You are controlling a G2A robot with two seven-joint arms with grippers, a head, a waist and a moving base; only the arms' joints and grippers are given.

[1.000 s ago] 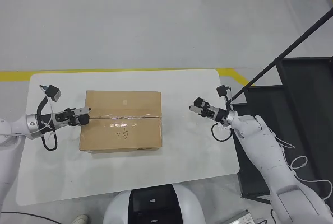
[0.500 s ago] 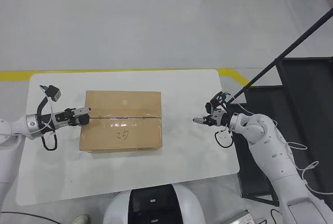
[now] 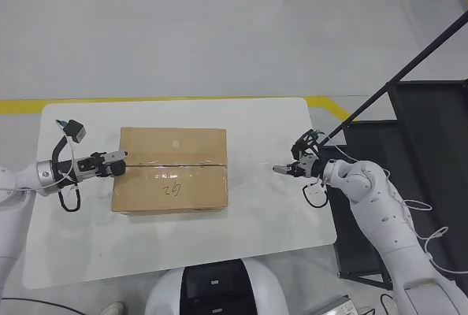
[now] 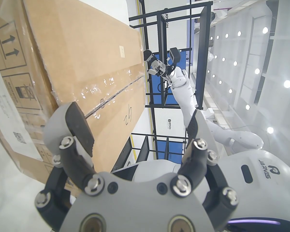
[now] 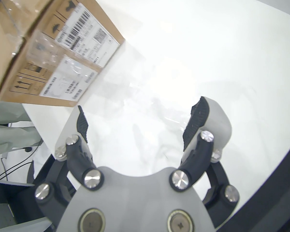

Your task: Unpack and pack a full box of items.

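Note:
A closed cardboard box (image 3: 171, 169) with clear tape along its top seam stands in the middle of the white table (image 3: 258, 228). My left gripper (image 3: 117, 167) is at the box's left end, level with the seam. In the left wrist view it (image 4: 135, 119) is open, one finger (image 4: 79, 124) close against the top edge of the box (image 4: 87, 56). My right gripper (image 3: 284, 168) hangs over the table to the right of the box, apart from it. It (image 5: 139, 117) is open and holds nothing, with the labelled end of the box (image 5: 38, 49) ahead.
A black metal rack (image 3: 423, 157) stands just past the table's right edge, close to the right arm. A yellow floor line (image 3: 13, 105) runs behind the table. Bare table lies in front of the box and on either side of it.
The right gripper has dropped slightly toward the table's near side and its wrist has turned; most of that came in the first half second. The left arm and the box have kept still.

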